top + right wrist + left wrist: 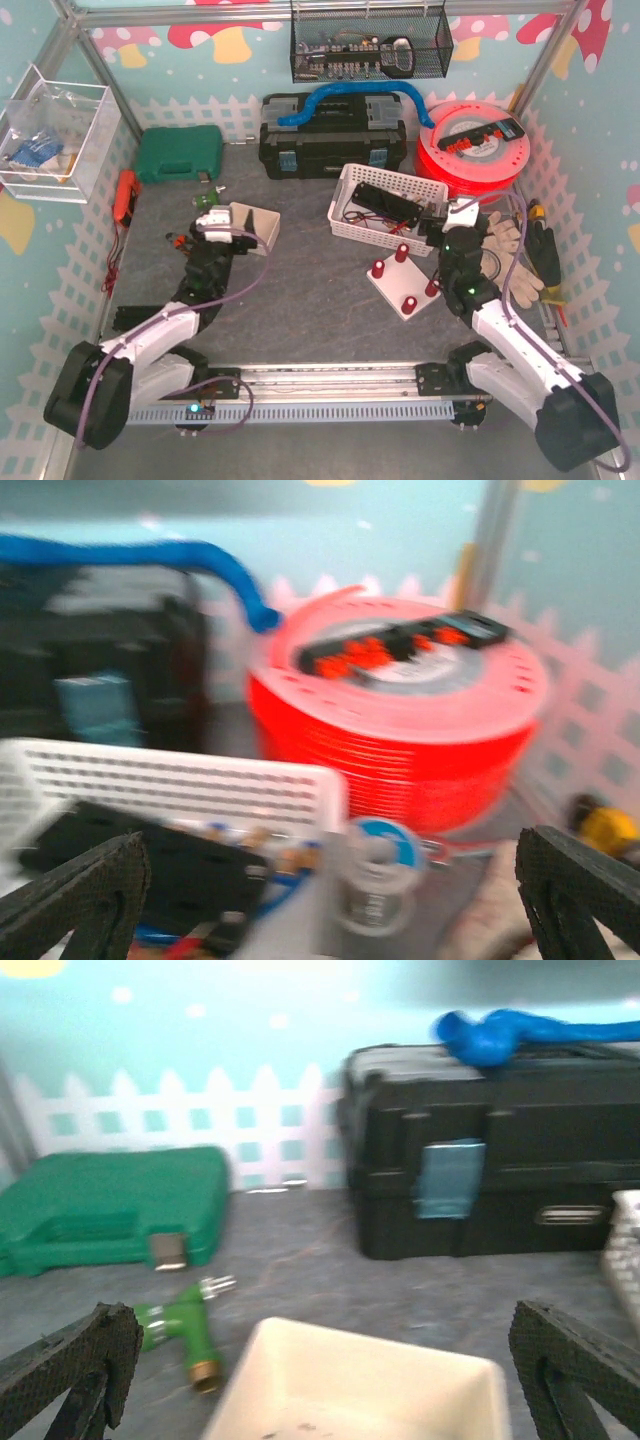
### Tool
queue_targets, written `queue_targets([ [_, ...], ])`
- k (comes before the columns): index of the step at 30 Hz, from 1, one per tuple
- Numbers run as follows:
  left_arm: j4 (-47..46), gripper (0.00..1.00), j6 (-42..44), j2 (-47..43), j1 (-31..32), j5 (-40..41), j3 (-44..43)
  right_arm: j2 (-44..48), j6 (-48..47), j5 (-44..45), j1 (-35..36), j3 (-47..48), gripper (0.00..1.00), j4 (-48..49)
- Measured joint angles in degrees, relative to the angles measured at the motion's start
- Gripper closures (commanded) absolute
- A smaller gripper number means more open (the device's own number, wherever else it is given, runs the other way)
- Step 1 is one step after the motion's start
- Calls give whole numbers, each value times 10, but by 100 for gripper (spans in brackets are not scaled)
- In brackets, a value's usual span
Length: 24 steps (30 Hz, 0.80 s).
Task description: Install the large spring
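On the grey table (300,310), closest to the arm bases, a small white plate (398,288) carrying four red posts lies flat, just left of the right arm. The large spring itself cannot be picked out in any view, neither on the plate nor between either pair of fingers.

The right gripper (330,900) has its fingers spread wide with nothing between them. It hangs at the near right corner of a white perforated basket (190,780) holding dark parts and wires, with a blurred blue-labelled reel (375,855) just ahead. Pale work gloves (508,240) lie to its right.

The left gripper (320,1380) is likewise spread wide and empty, poised over the near edge of a white square dish (370,1385). A green fitting (185,1325) lies just left of the dish, and an orange meter (125,195) lies further left.

Behind these, along the fence wall, stand a green tool case (110,1205), a black toolbox (500,1170) with a blue hose (520,1032) on its lid, and a red reel (400,730) topped by a black power strip (400,645).
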State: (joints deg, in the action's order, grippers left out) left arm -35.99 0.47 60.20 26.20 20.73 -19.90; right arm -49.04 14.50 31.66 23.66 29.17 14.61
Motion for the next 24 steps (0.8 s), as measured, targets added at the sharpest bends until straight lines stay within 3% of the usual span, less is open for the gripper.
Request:
queue_targets([
  [4, -45, 1, -14, -5, -93, -38, 52, -20, -62, -6, -92, -82, 1, 100],
  [10, -83, 1, -14, 3, -165, -69, 108, -70, -120, -48, -152, -121, 1, 208],
  [16, -139, 1, 2, 47, -183, -123, 123, -145, -144, -97, -184, -187, 1, 316],
  [24, -228, 1, 7, 96, -183, -195, 123, -234, -144, -157, -230, -203, 1, 435],
])
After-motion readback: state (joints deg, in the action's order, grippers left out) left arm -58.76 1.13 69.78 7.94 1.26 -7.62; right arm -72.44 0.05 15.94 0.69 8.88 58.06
